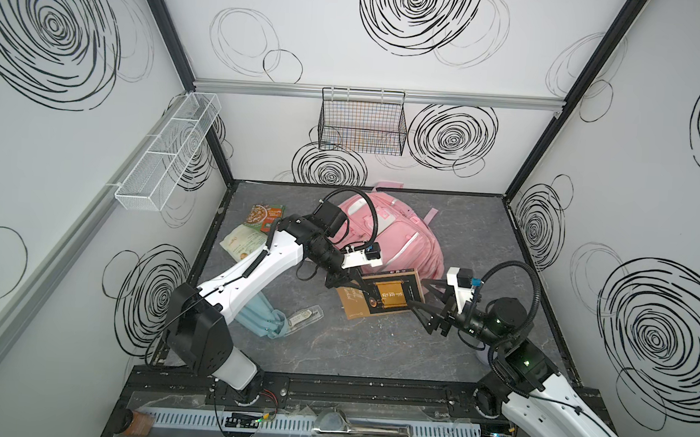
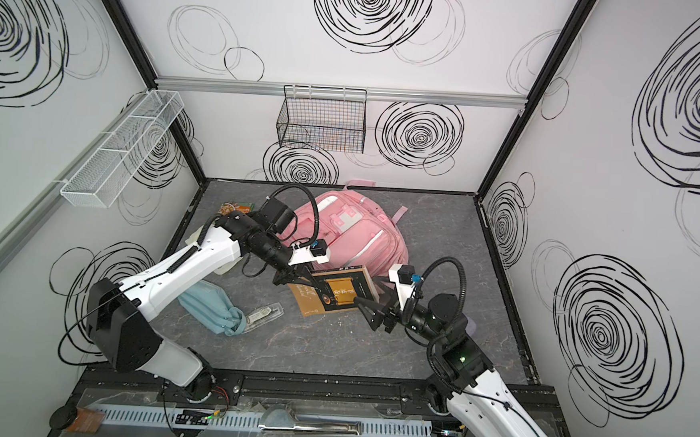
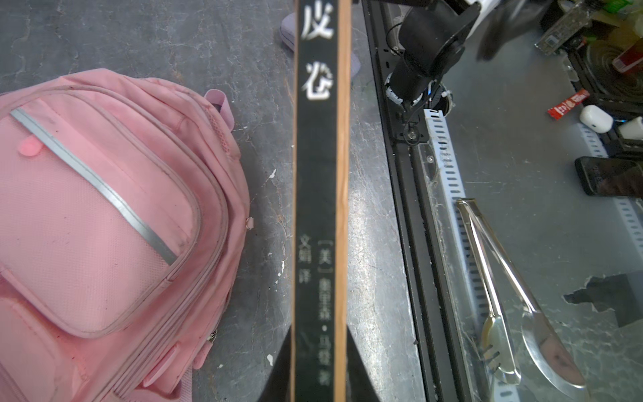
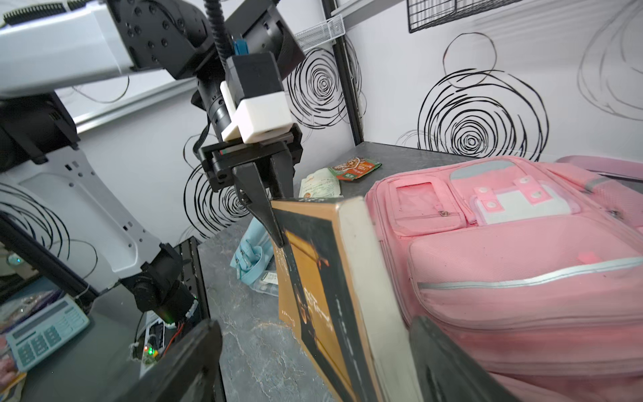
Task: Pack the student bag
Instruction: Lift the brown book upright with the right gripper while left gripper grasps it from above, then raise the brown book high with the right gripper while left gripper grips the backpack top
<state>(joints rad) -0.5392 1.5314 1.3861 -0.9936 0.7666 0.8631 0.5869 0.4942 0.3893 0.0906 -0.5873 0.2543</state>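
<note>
Right wrist view: the book (image 4: 334, 278) is clamped by the left gripper (image 4: 275, 222), the right gripper (image 4: 313, 327) spread open, the student bag (image 4: 504, 271) lying just beyond, farther.

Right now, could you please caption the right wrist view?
A book pinched by the left tool beside the pink backpack, the right tool open around it.

Bright even light, soft shadows, bowed edges

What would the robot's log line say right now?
left gripper: shut on book | right gripper: open around book's edge | book: outside student bag
</note>
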